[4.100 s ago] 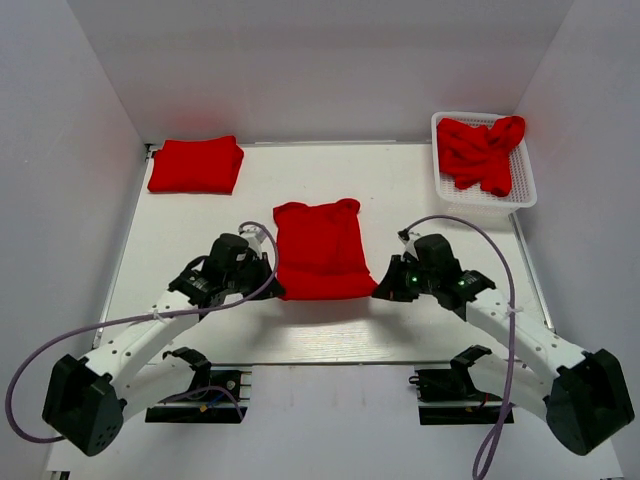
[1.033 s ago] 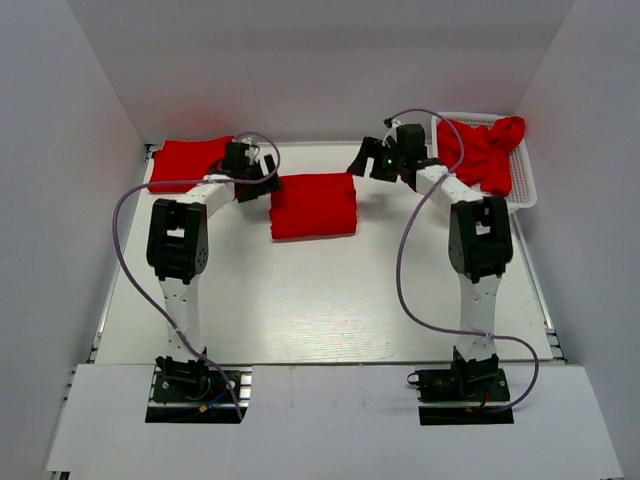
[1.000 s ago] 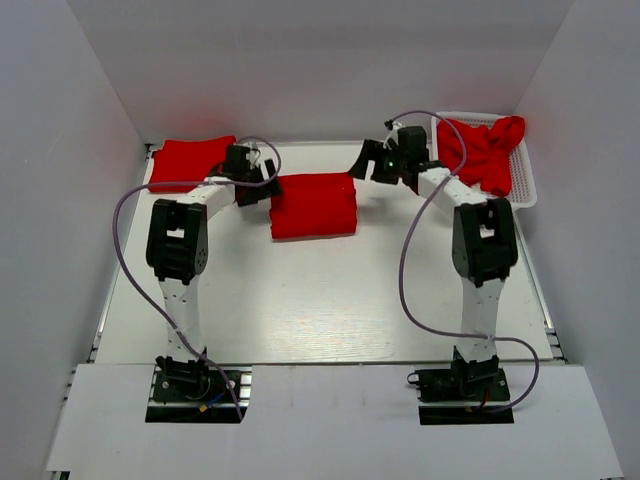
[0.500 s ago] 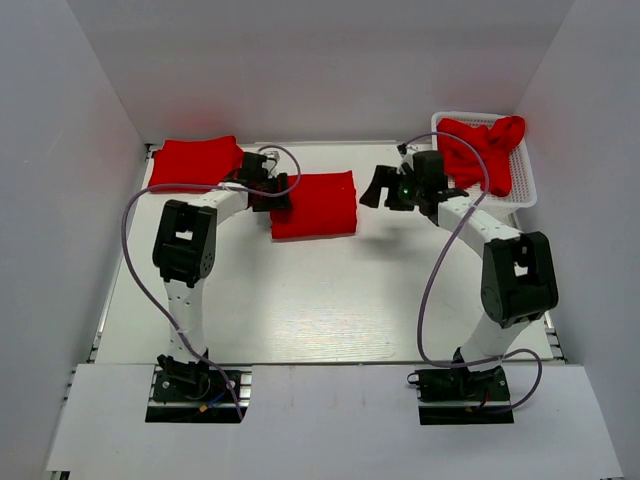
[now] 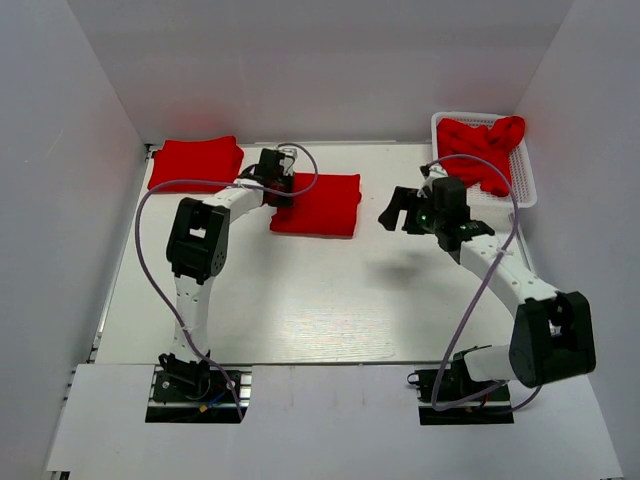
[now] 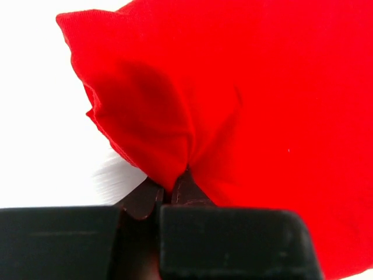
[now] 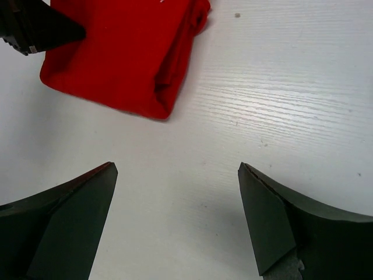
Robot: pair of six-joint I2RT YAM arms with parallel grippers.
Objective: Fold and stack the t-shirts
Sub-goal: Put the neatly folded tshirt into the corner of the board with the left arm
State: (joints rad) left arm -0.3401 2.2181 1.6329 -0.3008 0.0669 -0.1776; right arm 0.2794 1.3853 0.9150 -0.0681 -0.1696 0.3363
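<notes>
Fingers of the left gripper are clamped together on a raised pinch of red cloth at the left edge of the folded shirt. This shirt lies on the table toward the far side, left of centre.

Layout, in descending size. The table carries three groups of red t-shirts. At the far right stands the white basket, holding the loose shirts, not yet folded. At the far left lies the folded pile, near the pinched shirt but apart from it. The right gripper hangs over bare table to the right of the folded shirt, its fingers wide apart and holding nothing.

Step in hand, as judged: transfer of the folded shirt onto the folded pile.

- A single pinch at one edge probably lets the layers slide or fall open if the shirt is lifted high. A low lift, or a drag to the left, seems safer.
- The free right edge, whose stacked layers show in the right wrist view, could be steadied by the right gripper.
- Edges should sit square over the pile before the left fingers part.
- The pinch gathers only a small tuck of cloth. A slow move guards against slipping.
</notes>
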